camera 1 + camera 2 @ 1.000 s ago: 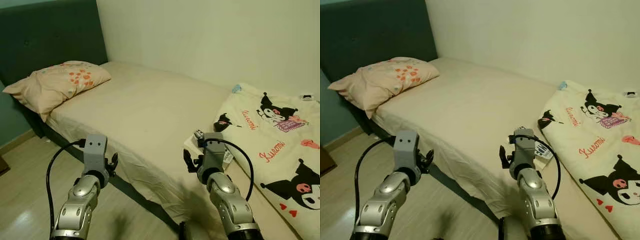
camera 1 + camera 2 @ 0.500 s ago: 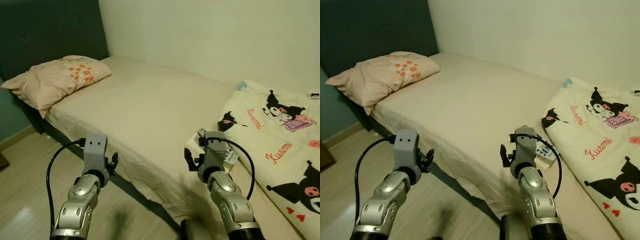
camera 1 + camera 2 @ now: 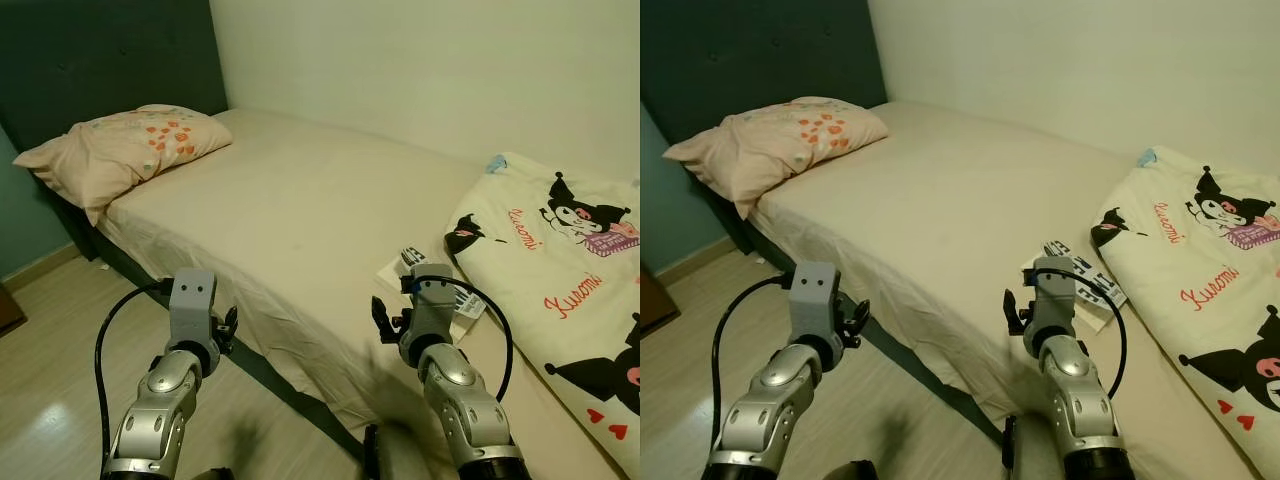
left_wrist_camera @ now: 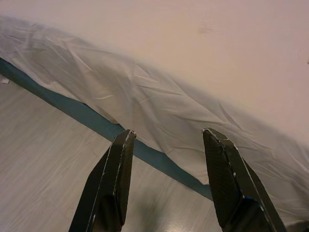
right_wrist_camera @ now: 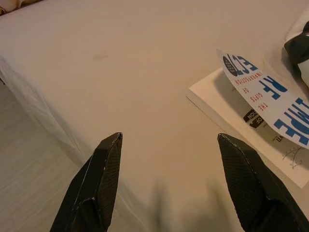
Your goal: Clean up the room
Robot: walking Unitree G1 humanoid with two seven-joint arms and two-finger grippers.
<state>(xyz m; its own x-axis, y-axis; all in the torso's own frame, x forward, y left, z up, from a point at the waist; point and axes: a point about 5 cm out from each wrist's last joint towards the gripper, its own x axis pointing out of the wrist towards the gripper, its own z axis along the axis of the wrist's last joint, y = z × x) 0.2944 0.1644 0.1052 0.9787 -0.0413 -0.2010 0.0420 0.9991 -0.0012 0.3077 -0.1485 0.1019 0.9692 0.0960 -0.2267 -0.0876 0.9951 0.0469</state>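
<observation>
Left eye view: bed (image 3: 300,220) with cream sheet running diagonally from upper left to lower right. Peach pillow (image 3: 120,150) with orange floral print at upper left, against dark teal headboard (image 3: 100,60). Cream blanket (image 3: 570,270) printed with black cartoon figures bunched at right edge of frame. Book (image 3: 455,295) with white, blue and red cover lying on the sheet just left of the blanket, partly hidden behind the right wrist. Left gripper (image 3: 228,328) at lower left, over the bed's near edge and pale wood floor (image 3: 50,360), holding nothing. Right gripper (image 3: 382,322) at lower centre-right, over the mattress edge, just beside the book, not touching it.

Right eye view: same layout. Book (image 3: 1090,285) visible past the right wrist, corner poking out toward upper right of the arm. White wall (image 3: 1090,60) across top of frame.

Left wrist view: two black fingers (image 4: 113,179) spread apart, empty. Wrinkled sheet overhang (image 4: 159,111) and teal bed-frame strip (image 4: 96,123) between and beyond them, floor at lower left.

Right wrist view: fingers (image 5: 99,179) spread wide, nothing between them, hovering above the flat sheet. Book (image 5: 260,111) at right of frame, curled cover with blue and red lettering, clear of both fingers.
</observation>
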